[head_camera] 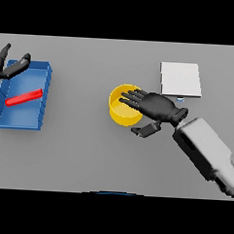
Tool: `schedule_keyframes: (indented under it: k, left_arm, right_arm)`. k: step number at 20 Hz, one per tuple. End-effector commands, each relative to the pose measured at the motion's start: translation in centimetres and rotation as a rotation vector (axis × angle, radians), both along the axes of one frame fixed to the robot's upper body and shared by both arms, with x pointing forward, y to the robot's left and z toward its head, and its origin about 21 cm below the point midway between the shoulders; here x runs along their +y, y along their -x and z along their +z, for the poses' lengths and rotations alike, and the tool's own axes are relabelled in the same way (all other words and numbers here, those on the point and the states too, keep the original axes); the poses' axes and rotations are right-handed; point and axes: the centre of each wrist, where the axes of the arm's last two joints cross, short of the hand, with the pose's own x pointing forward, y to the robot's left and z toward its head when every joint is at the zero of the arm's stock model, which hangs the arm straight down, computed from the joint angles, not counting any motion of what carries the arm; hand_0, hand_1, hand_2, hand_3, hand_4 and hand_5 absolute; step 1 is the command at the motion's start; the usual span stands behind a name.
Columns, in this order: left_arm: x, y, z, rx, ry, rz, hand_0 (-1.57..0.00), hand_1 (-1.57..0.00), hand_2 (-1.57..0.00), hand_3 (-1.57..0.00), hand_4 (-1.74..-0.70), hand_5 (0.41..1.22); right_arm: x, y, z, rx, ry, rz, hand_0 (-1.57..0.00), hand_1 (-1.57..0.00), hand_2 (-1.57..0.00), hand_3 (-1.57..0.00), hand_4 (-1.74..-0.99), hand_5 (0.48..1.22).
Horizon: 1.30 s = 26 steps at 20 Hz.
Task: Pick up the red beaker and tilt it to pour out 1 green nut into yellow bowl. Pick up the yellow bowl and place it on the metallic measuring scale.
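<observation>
Status: task appears in second half; right hand (156,105) over yellow bowl (123,115), fingers straight across rim, thumb below bowl's side, not closed on bowl; bowl on table, not lifted.
Remaining: grip bowl; move to scale (180,79), flat metallic plate beyond and right of bowl, apart from it.
Containers: bowl interior partly hidden by fingers; nut not discernible; pour result cannot be confirmed.
Blue tray (39,98) at far left; red beaker (23,98) lies on side inside.
Left hand (9,65) at tray's far corner, fingers spread, holding nothing.
</observation>
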Motion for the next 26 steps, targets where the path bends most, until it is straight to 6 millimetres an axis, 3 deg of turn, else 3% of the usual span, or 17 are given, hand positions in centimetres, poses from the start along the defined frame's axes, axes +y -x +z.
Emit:
schedule_keyframes:
  k: [1,5,13,17,18,19,20,21,23,26]
  left_arm:
    - [0.4,0.2,-0.3,0.011,0.0,0.009,0.0,0.0,0.0,0.0,-0.81,0.695]
    - [0.5,0.0,-0.5,0.007,-0.005,0.0,0.0,0.0,0.0,0.0,-0.81,0.7]
    - [1.2,0.2,-0.5,0.021,-0.026,0.008,0.0,0.0,0.0,0.0,-0.79,0.708]
    - [0.8,0.0,-0.4,0.012,-0.025,-0.01,0.0,0.0,0.0,0.0,-0.79,0.712]
    - [0.5,-0.2,-0.5,0.015,-0.022,-0.011,0.0,0.0,0.0,0.0,-0.79,0.711]
    - [0.7,-0.1,-0.6,0.021,-0.023,-0.007,0.0,0.0,0.0,0.0,-0.79,0.71]
    - [1.0,-0.1,-0.5,0.012,-0.025,-0.005,0.0,0.0,0.0,0.0,-0.79,0.71]
    - [0.9,0.0,-0.5,0.008,-0.023,-0.007,0.0,0.0,0.0,0.0,-0.79,0.71]
    - [0.9,-0.2,-0.4,0.007,-0.019,-0.013,0.0,0.0,0.0,0.0,-0.79,0.707]
    - [0.8,-0.5,0.1,0.006,-0.032,-0.008,0.0,0.0,0.0,0.0,-0.78,0.711]
  right_arm:
    - [0.3,-0.3,0.1,0.01,0.014,0.013,0.0,0.0,0.0,0.0,-1.155,0.646]
    - [2.1,-1.1,-0.1,0.042,0.123,0.055,0.0,0.0,0.0,0.0,-1.162,0.667]
    - [2.9,-2.5,-1.4,0.102,0.247,0.07,0.0,0.0,0.0,-0.01,-1.188,0.693]
    - [3.3,-2.6,-2.0,0.097,0.252,0.061,-0.05,-0.06,-0.09,-0.13,-1.261,0.809]
    - [3.6,-2.7,-1.9,0.095,0.248,0.066,-0.19,-0.18,-0.19,-0.21,-1.309,0.891]
    - [3.3,-2.7,-2.1,0.095,0.244,0.077,-0.45,-0.41,-0.35,-0.32,-1.363,0.957]
    - [3.2,-2.7,-2.0,0.102,0.235,0.09,-0.68,-0.64,-0.59,-0.57,-1.435,1.01]
    - [3.0,-2.7,-1.8,0.102,0.227,0.096,-0.86,-0.83,-0.79,-0.68,-1.492,1.052]
    - [3.4,-2.7,-1.5,0.102,0.237,0.096,-1.11,-1.09,-1.07,-0.88,-1.578,1.113]
    - [3.1,-2.6,-1.3,0.122,0.23,0.103,-1.34,-1.33,-1.25,-1.07,-1.658,1.166]
